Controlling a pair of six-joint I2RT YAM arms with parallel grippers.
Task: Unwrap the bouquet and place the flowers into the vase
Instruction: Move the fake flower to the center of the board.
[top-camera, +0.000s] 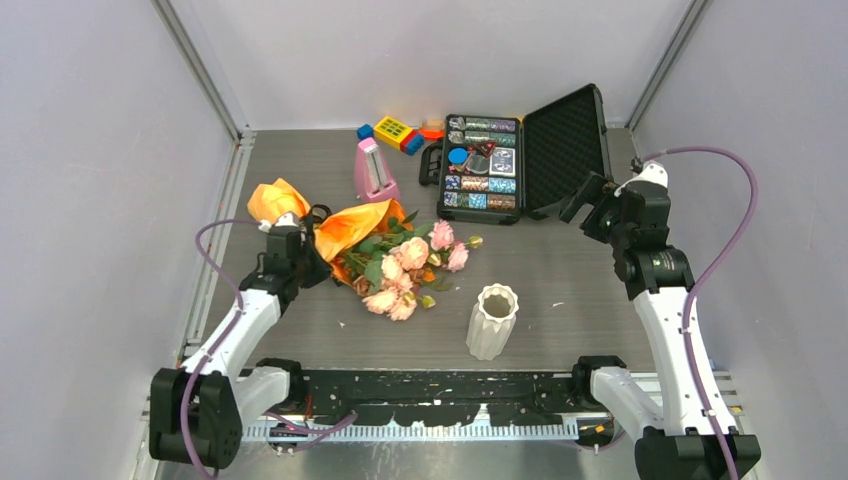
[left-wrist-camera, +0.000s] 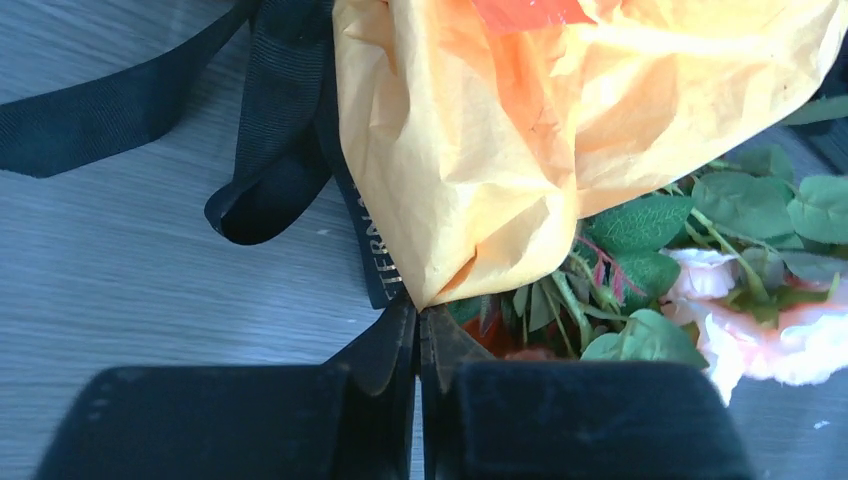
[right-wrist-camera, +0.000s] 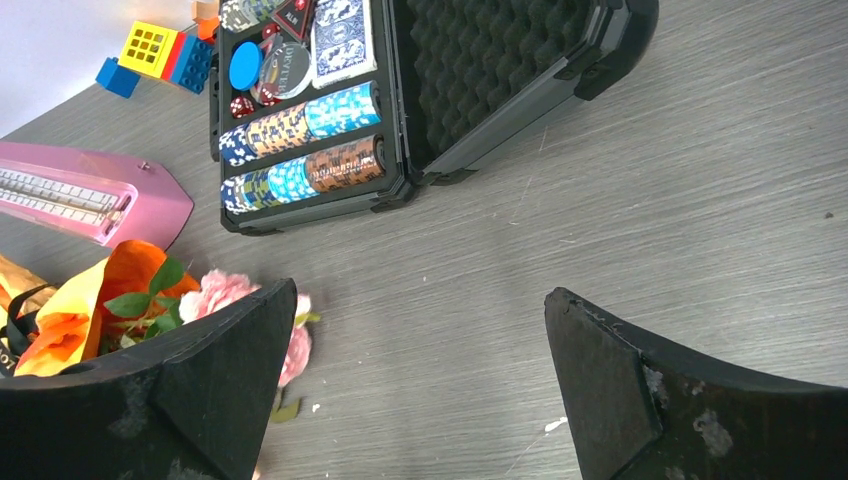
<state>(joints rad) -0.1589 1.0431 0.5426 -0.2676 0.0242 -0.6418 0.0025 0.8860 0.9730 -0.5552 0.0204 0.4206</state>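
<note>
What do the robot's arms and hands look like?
The left arm and right arm have white tube sections joined by chunky black joints, each with a purple cable looping alongside. The left hand and right hand each have two black wedge-shaped fingers. The right one's fingers look scuffed with pale marks.

A lab test booth: plain white walls (top-camera: 420, 60) and aluminium rails (top-camera: 200, 68) enclose the grey table (top-camera: 560, 270).
</note>
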